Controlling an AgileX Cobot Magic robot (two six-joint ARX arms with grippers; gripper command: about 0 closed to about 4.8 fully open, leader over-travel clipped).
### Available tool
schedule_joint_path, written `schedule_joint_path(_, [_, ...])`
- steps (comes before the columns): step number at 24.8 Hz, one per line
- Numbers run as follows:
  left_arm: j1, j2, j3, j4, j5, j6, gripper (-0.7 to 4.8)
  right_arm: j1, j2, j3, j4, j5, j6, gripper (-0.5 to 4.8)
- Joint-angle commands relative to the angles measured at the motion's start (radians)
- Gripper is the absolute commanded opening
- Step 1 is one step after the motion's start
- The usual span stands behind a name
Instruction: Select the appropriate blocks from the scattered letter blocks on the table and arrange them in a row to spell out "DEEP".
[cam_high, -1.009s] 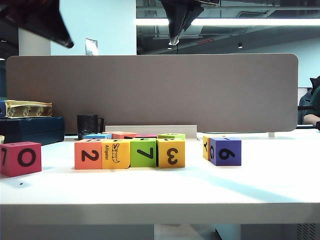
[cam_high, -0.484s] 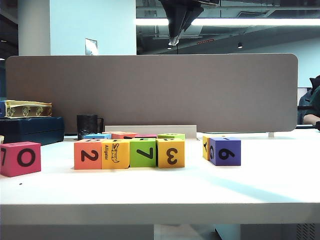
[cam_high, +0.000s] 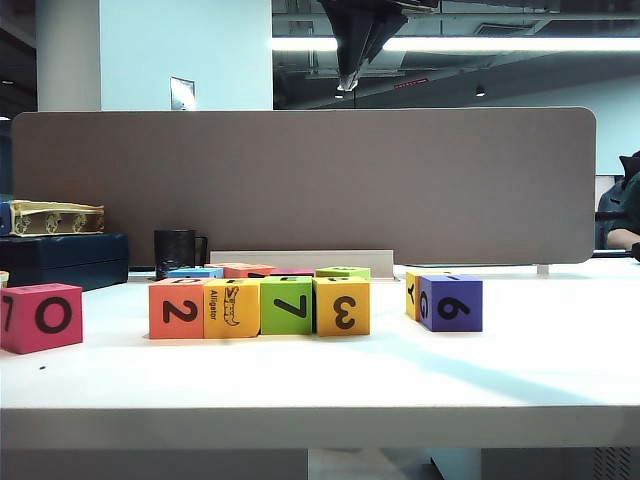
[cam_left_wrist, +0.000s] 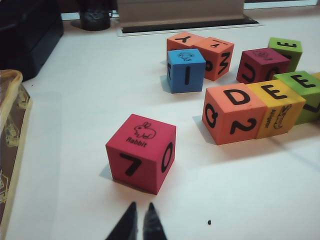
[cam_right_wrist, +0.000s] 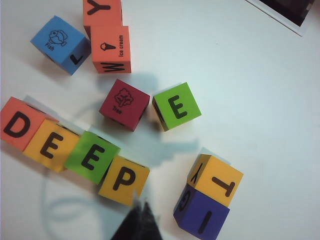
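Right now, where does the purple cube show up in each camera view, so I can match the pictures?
Exterior view: the purple cube stands right of the four-cube row, its 6 facing the camera, apart from the row.
Left wrist view: not in it.
Right wrist view: the purple cube lies at the picture's lower edge, against a yellow-orange cube.
Shared landmark: the orange cube with D on top and 2 on its side.

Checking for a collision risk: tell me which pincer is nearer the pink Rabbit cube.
Left. The left pincer, shut, hovers just short of the pink Rabbit cube. The right pincer, shut, hangs by the P block, and its view shows no Rabbit cube.
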Motion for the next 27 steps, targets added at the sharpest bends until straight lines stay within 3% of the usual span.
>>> schedule_joint_path(1, [0.003,-0.037,0.006,-0.046,-0.041,-0.006,0.21,0.002,-0.006,0.003,0.01,0.002,0.001,-0.01])
schedule_joint_path(5, [0.003,-0.172,0.006,-0.207,-0.147,-0.012,0.21,0.002,-0.006,0.003,0.01,0.002,0.001,-0.01])
schedule_joint_path(27, [0.002,-0.217,0.006,-0.196,-0.163,-0.032,0.21,0.002,-0.005,0.002,0.018,0.002,0.001,-0.01])
